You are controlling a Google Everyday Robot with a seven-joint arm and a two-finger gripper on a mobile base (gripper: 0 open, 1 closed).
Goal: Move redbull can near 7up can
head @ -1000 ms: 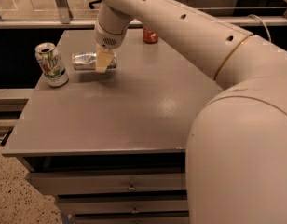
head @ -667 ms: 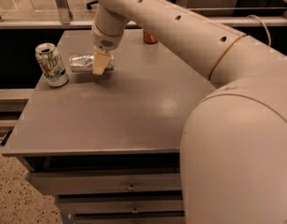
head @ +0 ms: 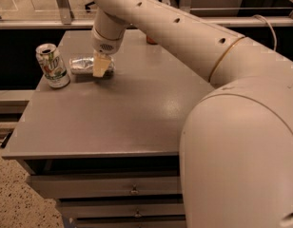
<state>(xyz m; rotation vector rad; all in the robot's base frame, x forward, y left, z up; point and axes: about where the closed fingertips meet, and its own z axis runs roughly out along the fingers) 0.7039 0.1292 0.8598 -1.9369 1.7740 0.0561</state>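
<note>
The redbull can (head: 83, 64), slim and silver, lies on its side on the grey table (head: 118, 122) at the far left. My gripper (head: 102, 66) comes down from above and is opening at the can's right end, with its pale fingers (head: 100, 65) across it. The 7up can (head: 52, 65), white with a green band, stands upright just left of the redbull can, a small gap apart.
A red cola can (head: 150, 40) shows partly behind my arm at the table's far edge. My large white arm (head: 218, 80) covers the right side of the view. Drawers (head: 132, 189) sit below the table front. A metal rail runs along the back.
My gripper and the redbull can have shifted slightly left and down toward the 7up can. The 7up can has not moved.
</note>
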